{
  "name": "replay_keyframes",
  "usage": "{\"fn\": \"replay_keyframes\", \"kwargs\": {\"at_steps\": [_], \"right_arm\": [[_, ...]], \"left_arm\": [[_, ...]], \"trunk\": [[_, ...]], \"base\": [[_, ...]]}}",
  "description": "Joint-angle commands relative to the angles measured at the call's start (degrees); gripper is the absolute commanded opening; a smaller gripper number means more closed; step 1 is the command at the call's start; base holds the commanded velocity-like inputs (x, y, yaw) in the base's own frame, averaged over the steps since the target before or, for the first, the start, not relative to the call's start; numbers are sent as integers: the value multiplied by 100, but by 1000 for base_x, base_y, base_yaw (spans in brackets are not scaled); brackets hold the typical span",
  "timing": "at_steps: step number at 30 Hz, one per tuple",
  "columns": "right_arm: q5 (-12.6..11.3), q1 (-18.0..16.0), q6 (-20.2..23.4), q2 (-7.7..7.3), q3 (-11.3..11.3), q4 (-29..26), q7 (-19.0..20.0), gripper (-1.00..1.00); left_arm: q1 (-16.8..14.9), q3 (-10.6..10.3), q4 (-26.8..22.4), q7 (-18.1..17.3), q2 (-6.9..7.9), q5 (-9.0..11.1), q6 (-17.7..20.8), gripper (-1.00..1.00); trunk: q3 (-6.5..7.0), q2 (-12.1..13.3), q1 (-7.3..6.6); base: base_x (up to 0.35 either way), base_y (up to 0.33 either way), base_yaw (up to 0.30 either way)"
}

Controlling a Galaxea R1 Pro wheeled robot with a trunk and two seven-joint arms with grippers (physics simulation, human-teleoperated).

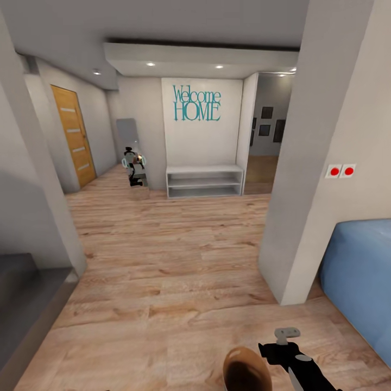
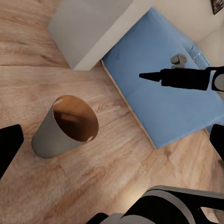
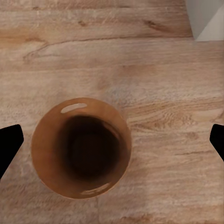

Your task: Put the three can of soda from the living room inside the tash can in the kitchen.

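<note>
The tash can [image 1: 247, 370], pale grey outside and glossy orange-brown inside, stands upright on the wood floor at the bottom edge of the head view. My right gripper [image 3: 112, 142] hangs open directly above the tash can [image 3: 81, 147], looking straight down into its dark inside. My left gripper [image 2: 112, 149] is open too, with the tash can [image 2: 65, 125] a little way ahead of it on the floor. In the head view my right gripper [image 1: 279, 350] hovers just right of the bin. The cans of soda are out of view. Nothing is held between either pair of fingers.
A blue sofa [image 1: 361, 282] sits at the right, behind a wide white pillar [image 1: 320, 179]. Ahead, wood floor runs to a white shelf [image 1: 205, 181] under a "Welcome HOME" wall. A wooden door [image 1: 73, 136] and a dark grey ledge [image 1: 27, 293] lie on the left.
</note>
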Motion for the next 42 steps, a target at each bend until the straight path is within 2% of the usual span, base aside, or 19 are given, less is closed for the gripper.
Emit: {"fn": "replay_keyframes", "kwargs": {"at_steps": [1, 8, 12, 20, 31, 42], "right_arm": [[0, 0, 0, 0, 1, 23, 0, 100], [0, 0, -36, 0, -1, 64, 0, 100], [0, 0, -259, 0, -5, 79, 0, 100], [0, 0, -307, 0, -6, 83, 0, 100], [0, 0, -316, 0, -6, 89, 0, 100], [0, 0, -316, -4, -6, 97, 0, 100]], "left_arm": [[0, 0, 0, 0, 0, 0, 0, 100], [0, 4, 0, 0, 0, 0, 0, 100], [0, 8, 0, 0, 0, 0, 0, 100], [0, 16, 0, 0, 0, 0, 0, 100], [0, 17, 0, -8, 0, 0, 0, 100], [0, 18, 0, -9, 0, 0, 0, 100]], "trunk": [[0, 0, 0], [0, 0, 0], [0, 0, 0], [0, 0, 0], [-206, -441, 242], [-484, -882, 483]], "base": [[208, 0, 0], [143, 0, 0], [25, 0, 0], [4, 0, 0], [0, 0, 0], [0, 0, 0]]}}
